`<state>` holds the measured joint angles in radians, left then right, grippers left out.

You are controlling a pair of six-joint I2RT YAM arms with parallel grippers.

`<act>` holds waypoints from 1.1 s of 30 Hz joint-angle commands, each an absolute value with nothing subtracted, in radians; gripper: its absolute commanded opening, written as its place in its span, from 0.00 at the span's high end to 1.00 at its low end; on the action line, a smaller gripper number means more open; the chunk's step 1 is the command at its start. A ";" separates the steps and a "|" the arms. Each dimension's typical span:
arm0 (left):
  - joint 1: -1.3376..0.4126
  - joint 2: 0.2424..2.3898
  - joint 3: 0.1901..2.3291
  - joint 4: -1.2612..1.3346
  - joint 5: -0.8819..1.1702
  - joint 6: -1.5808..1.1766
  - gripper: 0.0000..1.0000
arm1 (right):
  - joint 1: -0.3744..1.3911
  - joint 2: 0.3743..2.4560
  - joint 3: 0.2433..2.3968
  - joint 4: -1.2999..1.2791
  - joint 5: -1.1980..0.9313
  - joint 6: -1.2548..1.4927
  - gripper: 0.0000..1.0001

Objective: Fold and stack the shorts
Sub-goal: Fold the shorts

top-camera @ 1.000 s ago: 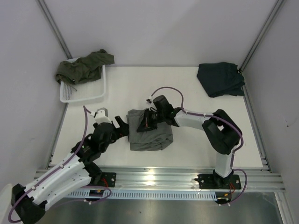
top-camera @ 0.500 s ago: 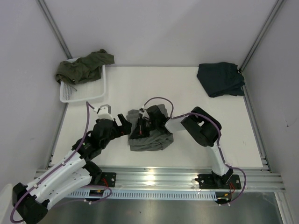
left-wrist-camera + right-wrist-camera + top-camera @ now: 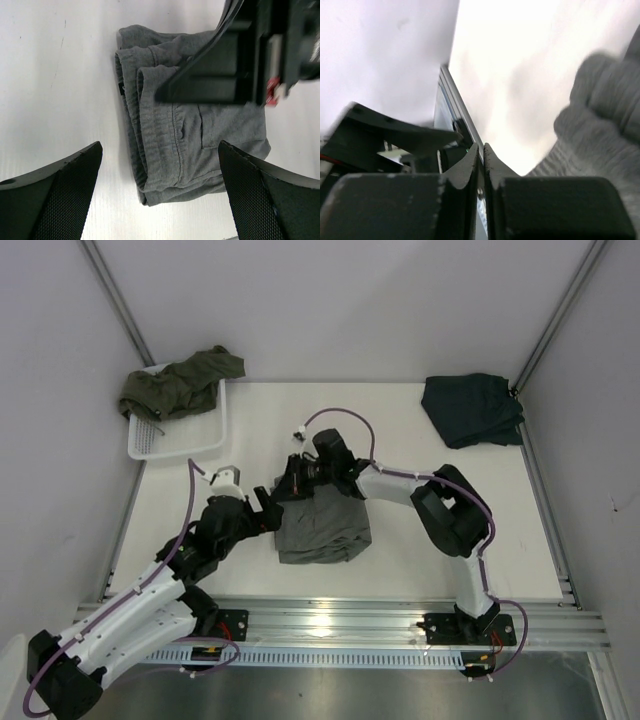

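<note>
Light grey soft cloth shorts (image 3: 325, 530) lie folded in a small block on the white desk (image 3: 400, 440), in the middle and toward the near side. In the left wrist view you can see the waistband running along their left side. The black left end effector (image 3: 268, 512) sits just beside the left edge of these shorts. Its two fingers are spread wide apart and hold nothing. The black right end effector (image 3: 289, 483) reaches over to the far left corner of the grey shorts. Its two fingers (image 3: 465, 165) are pressed tight together, and I cannot tell if any cloth is pinched there. Dark navy cloth shorts (image 3: 470, 408) lie in a heap at the far right of the desk. Olive green cloth shorts (image 3: 180, 385) are bunched up over the white plastic mesh basket (image 3: 180, 448) at the far left.
</note>
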<state>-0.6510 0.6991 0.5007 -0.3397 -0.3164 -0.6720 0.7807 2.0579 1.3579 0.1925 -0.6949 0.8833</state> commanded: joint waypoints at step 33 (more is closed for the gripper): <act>-0.638 0.926 0.503 -0.190 -0.206 -0.584 0.02 | 0.487 1.672 1.221 -0.238 -0.511 0.560 0.02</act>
